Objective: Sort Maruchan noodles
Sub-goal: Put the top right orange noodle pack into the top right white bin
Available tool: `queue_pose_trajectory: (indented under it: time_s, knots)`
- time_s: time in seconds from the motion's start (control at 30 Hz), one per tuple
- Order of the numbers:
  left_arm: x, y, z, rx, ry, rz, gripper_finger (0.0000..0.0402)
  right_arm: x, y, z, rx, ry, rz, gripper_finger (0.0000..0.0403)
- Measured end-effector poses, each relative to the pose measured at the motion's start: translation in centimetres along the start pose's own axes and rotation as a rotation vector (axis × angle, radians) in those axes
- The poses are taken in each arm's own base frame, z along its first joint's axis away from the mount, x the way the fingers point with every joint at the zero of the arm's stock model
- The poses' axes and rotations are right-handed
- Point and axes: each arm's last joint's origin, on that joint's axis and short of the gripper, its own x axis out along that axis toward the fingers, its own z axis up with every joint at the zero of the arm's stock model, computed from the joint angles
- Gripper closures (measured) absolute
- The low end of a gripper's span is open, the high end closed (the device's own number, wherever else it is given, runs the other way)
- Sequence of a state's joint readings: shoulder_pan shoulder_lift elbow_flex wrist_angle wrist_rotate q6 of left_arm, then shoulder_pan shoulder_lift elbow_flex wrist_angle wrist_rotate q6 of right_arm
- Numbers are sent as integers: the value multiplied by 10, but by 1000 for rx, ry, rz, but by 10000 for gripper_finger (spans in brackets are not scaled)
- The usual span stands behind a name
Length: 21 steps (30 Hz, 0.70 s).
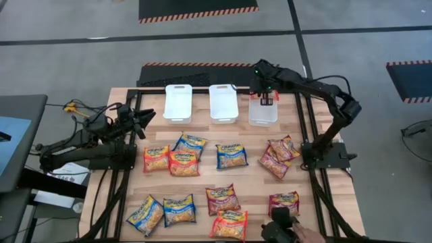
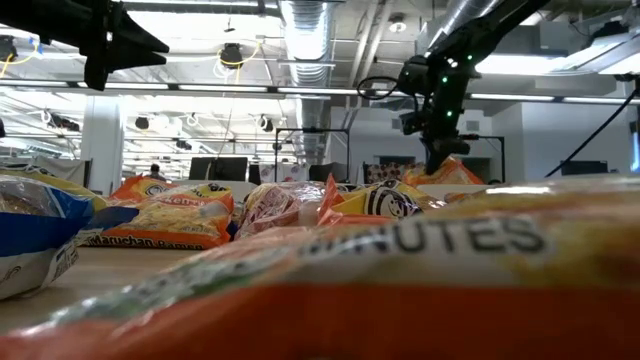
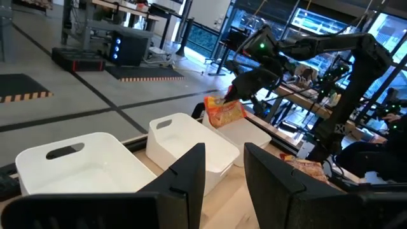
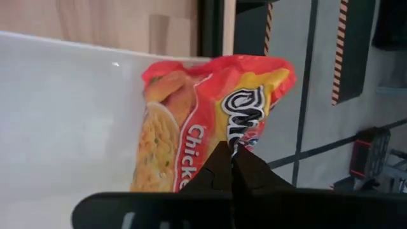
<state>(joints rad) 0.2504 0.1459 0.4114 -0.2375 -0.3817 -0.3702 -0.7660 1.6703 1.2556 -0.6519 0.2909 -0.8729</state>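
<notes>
My right gripper [image 1: 265, 96] is shut on an orange Maruchan noodle packet [image 4: 203, 114] above the rightmost white bin [image 1: 263, 113] at the table's far side. The same packet shows in the low view [image 2: 452, 172] and the left wrist view [image 3: 224, 113]. My left gripper [image 1: 150, 119] waits open and empty over the table's left side, near the leftmost bin [image 1: 178, 102]. Several other red, blue and orange packets [image 1: 183, 162] lie flat on the table. My right gripper pinches the orange packet between its two fingers at one edge [image 4: 236, 141]. The fingers come from above, pointing down. The packet hangs below them, lifted clear, over the open top of the rightmost bin [image 4: 63, 114].
A middle white bin [image 1: 223, 102] stands between the other two. Packets lie scattered from mid-table to the near edge, one [image 2: 400, 290] right before the low camera. A dark object with a hand [image 1: 290, 233] shows at the near edge.
</notes>
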Motion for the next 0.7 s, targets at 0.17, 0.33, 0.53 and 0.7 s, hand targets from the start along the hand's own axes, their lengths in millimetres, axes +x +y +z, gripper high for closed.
queue_pose_trajectory:
  time_s: [0.17, 0.33, 0.53, 0.7]
  knots:
    - [0, 0, 0, 0, 0, 0, 306, -1, 2, 8, 2, -36, -31, 396]
    - [0, 0, 0, 0, 0, 0, 306, -6, -3, 11, 51, -76, -70, 396]
    - [0, 0, -1, 4, 8, 3, 306, -1, -1, 9, 91, -52, -42, 396]
    - [0, 1, -2, 8, 19, 7, 306, 0, -4, 8, 62, -64, -56, 396]
